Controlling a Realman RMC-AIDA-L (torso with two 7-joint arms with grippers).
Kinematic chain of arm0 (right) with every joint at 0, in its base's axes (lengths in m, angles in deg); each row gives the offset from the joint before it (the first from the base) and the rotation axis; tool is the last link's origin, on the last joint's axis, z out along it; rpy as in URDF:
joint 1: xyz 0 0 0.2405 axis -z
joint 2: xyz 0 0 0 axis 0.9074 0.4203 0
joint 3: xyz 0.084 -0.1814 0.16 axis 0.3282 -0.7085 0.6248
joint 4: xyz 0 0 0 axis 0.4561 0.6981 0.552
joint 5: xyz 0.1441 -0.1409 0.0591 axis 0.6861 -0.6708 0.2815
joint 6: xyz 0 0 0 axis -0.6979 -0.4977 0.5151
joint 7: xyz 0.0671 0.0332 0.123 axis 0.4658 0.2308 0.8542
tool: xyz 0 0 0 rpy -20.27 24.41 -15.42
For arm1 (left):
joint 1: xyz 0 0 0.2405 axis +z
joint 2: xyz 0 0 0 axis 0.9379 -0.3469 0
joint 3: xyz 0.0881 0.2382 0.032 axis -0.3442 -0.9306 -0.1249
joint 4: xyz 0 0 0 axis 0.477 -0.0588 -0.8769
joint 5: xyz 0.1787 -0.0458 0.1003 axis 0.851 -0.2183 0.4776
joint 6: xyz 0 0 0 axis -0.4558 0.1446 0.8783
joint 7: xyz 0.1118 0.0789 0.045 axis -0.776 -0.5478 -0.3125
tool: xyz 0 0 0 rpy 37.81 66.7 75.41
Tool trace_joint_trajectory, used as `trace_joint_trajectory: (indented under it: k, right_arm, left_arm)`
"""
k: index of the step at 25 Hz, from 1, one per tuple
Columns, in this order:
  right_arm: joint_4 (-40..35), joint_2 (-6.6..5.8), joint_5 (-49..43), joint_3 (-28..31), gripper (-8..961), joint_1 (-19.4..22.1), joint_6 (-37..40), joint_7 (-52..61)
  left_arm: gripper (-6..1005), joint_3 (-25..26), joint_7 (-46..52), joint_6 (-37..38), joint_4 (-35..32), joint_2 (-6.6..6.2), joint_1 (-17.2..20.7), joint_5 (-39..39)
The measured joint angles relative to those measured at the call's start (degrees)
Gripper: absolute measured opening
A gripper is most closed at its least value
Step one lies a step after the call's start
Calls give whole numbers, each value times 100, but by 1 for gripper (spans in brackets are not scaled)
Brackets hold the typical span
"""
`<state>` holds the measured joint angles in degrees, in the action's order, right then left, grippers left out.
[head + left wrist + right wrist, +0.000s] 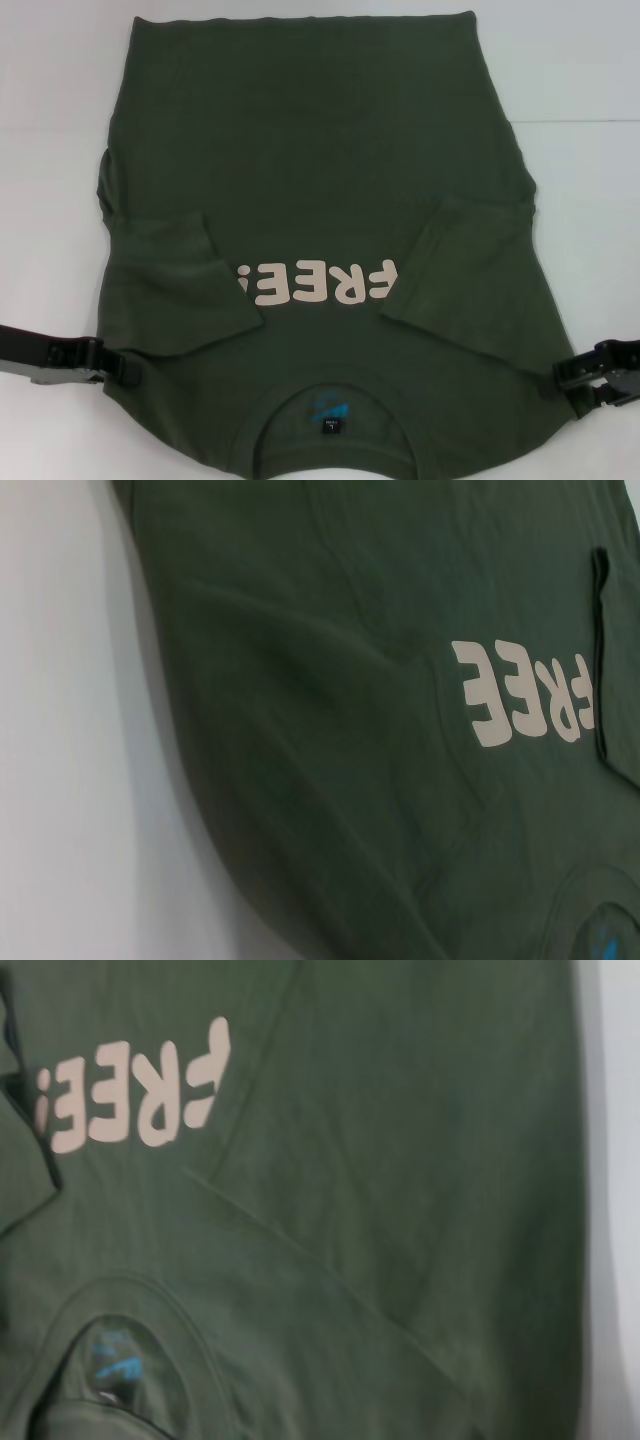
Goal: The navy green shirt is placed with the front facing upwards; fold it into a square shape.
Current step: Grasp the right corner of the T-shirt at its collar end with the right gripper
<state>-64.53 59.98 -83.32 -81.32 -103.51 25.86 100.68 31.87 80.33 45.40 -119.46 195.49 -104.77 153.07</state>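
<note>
The navy green shirt (pixel 320 190) lies flat on the white table, front up, collar (pixel 330 385) toward me and hem at the far side. Both short sleeves are folded inward over the chest, flanking the pale "FREE!" lettering (pixel 318 283). My left gripper (pixel 130 370) rests low at the shirt's left shoulder edge. My right gripper (pixel 568 383) sits at the right shoulder edge, its black fingers spread and the shirt's edge between them. The left wrist view shows the lettering (pixel 520 695) and the right wrist view shows the collar with its blue print (pixel 115 1365).
The white table (pixel 580 180) shows as bare surface on both sides of the shirt and beyond the hem. A faint seam line crosses the table at the right (pixel 590 122).
</note>
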Motion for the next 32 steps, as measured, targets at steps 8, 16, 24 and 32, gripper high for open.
trace_joint_trajectory:
  k: [8,16,24,32]
  right_arm:
    - [195,-17,204,102,774,6,-143,-25]
    - [298,-31,245,124,775,-14,-227,-1]
    - [301,-65,229,197,613,-70,-270,76]
    - [304,-56,196,-44,270,-120,-393,108]
  left_arm:
    - [55,0,-17,-13,0,0,-15,-13]
    - [55,0,-17,-53,-1,-6,-31,-81]
    - [54,0,-20,-66,8,-17,-59,-82]
    - [54,0,-23,-71,2,-18,-70,-88]
